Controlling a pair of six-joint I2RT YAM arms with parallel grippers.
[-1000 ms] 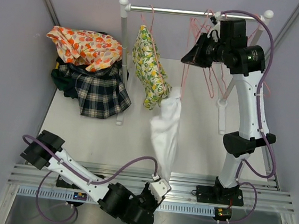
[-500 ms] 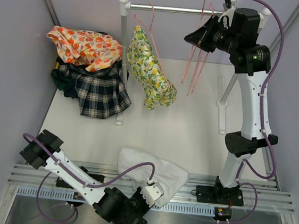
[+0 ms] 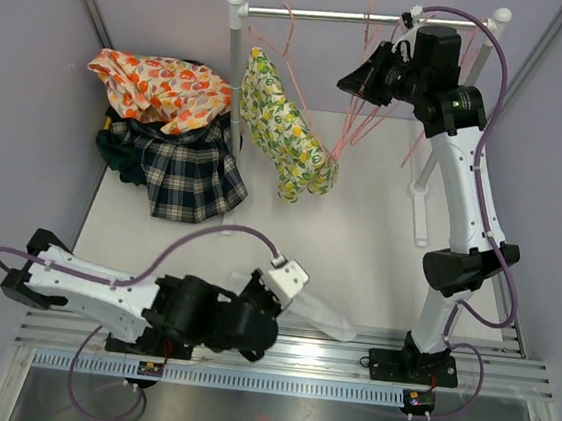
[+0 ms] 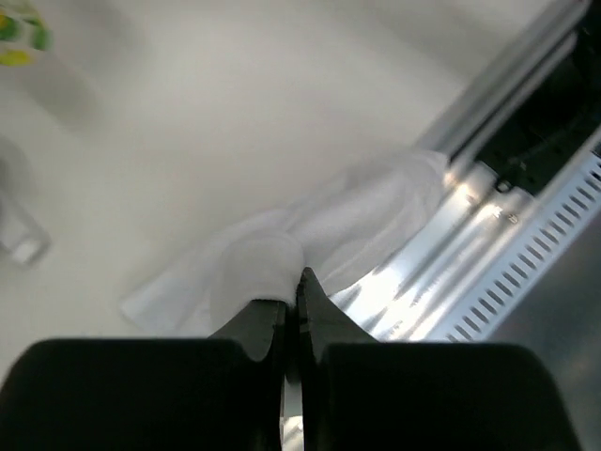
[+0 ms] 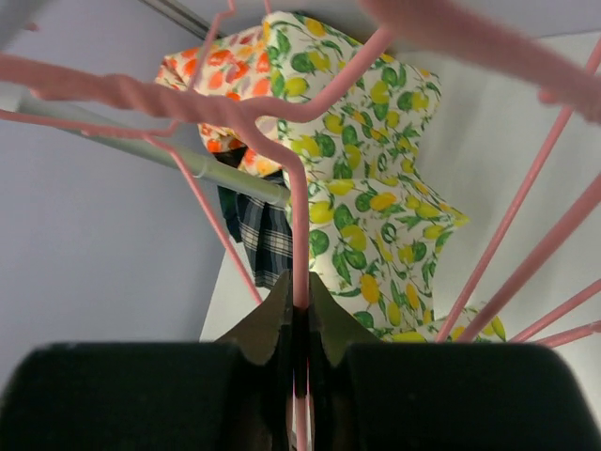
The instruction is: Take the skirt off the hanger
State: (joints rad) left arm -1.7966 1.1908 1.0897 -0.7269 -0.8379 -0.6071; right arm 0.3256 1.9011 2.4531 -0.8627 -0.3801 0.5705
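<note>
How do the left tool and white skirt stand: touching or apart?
Touching. Left wrist view shows the left tool pinching a fold of the white skirt.

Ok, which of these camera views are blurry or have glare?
Left wrist view: soft all over, white skirt washed out, glare on the metal rail. Right wrist view: near pink hanger wires blurred, lemon-print skirt sharper. Top view: crisp, evenly lit.

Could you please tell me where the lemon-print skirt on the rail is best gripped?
Probably pinch its bunched lower end, coming from the near side: the lemon-print skirt hangs slanting down from the rail, and that end dangles free above the table.
</note>
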